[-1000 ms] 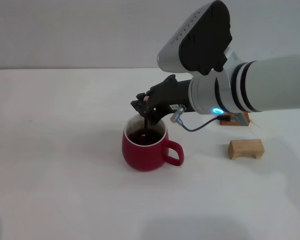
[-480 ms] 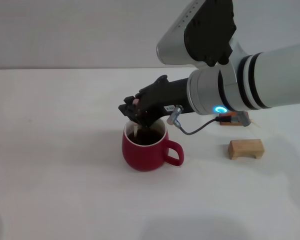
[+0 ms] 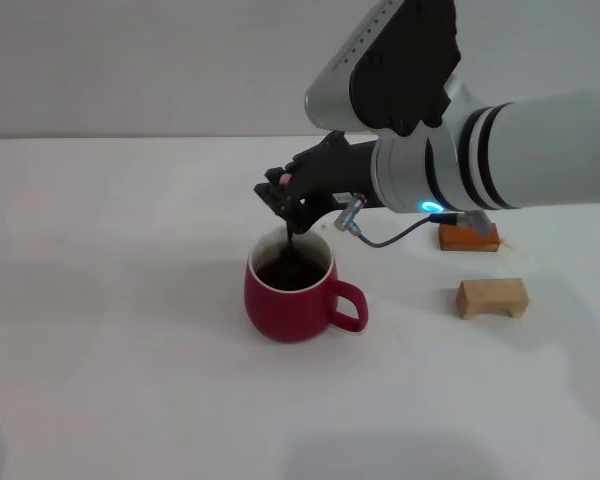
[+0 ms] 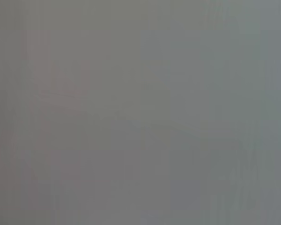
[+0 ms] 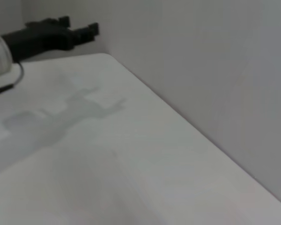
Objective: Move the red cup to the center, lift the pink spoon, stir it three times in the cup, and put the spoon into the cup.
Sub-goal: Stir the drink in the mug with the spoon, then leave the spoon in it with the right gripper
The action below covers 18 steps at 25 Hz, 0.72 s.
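The red cup (image 3: pixel 288 302) stands near the middle of the white table (image 3: pixel 110 330) in the head view, its handle turned to the right. My right gripper (image 3: pixel 286 200) hovers just over the cup's far rim, shut on the pink spoon (image 3: pixel 293 238). The spoon hangs nearly upright, its lower end inside the cup, and a bit of pink handle shows at the fingers. The left gripper is out of the head view, and the left wrist view is plain grey. The right wrist view shows neither cup nor spoon.
A tan wooden block (image 3: pixel 492 298) lies to the right of the cup. An orange-brown block (image 3: pixel 468 237) sits behind it, partly under my right forearm. A grey wall runs along the table's far edge.
My right gripper moved a little from the cup's far middle toward its left rim, then back toward the far middle and slightly up, carrying the spoon around inside the cup. The cup stayed put.
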Available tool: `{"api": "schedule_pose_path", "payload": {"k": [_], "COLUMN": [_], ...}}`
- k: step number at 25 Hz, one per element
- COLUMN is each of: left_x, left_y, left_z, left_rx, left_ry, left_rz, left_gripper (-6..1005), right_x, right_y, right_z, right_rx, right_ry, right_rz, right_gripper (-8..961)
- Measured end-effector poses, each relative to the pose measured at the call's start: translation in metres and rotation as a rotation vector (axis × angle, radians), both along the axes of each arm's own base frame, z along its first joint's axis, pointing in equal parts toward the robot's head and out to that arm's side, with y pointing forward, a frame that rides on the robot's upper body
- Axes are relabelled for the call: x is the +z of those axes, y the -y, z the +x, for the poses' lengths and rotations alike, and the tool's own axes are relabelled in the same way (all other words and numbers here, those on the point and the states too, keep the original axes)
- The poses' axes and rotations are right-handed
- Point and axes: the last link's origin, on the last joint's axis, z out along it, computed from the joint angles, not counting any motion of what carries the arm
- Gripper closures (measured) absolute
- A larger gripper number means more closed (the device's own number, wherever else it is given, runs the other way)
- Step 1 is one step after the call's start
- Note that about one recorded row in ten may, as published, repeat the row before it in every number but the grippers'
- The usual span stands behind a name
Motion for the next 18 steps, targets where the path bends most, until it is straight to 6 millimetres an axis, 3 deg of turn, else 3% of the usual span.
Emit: {"api": "schedule_pose_path", "payload": {"k": [4,18], "left_x": [0.0,0.001], "left_y": [0.001,0.001], "left_z": [-0.001,0.0], "left_rx": [0.003,-0.005], "left_ry": [0.0,-0.007], "left_rz": [0.001,0.008], "left_gripper": [172,172], "right_x": [0.001,0.013], "right_y": [-0.001,0.026], "right_z": [0.001,-0.02], "right_rx": [-0.005,-0.014], "right_ry": [0.026,0.019], "right_rz": [0.011,-0.108], "right_gripper": [819,819]}}
